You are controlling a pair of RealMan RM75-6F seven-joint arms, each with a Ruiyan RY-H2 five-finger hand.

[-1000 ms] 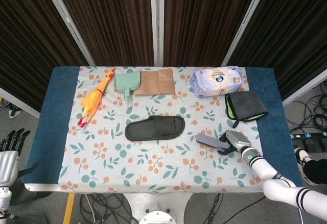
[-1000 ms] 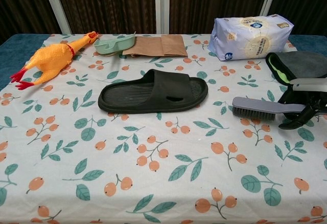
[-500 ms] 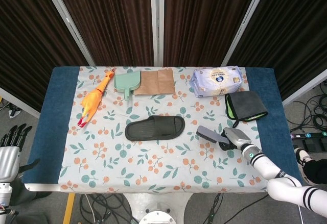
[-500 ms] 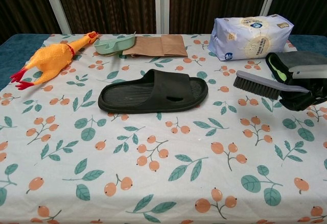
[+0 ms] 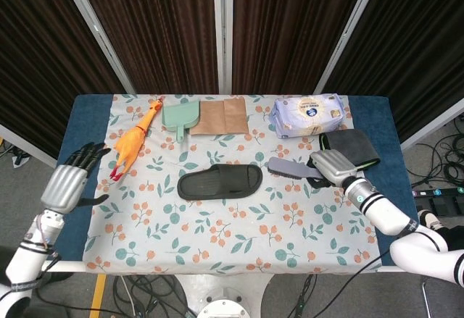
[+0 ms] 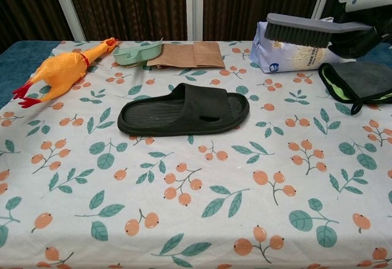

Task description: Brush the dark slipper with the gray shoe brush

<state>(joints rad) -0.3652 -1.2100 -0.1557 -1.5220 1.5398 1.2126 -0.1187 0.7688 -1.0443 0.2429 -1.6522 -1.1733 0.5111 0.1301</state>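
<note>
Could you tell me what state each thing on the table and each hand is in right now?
gray shoe brush: lifted, bristles down, held by the right hand.
dark slipper: flat on the table, untouched.
left hand: holds nothing, fingers apart.
rubber chicken: lying on its side.
wipes pack: lying flat.
gray cloth: folded.

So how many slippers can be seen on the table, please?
1. A single dark slipper lies near the middle of the flowered cloth, left of the gray shoe brush that the right hand holds. No second one shows in either view.
</note>
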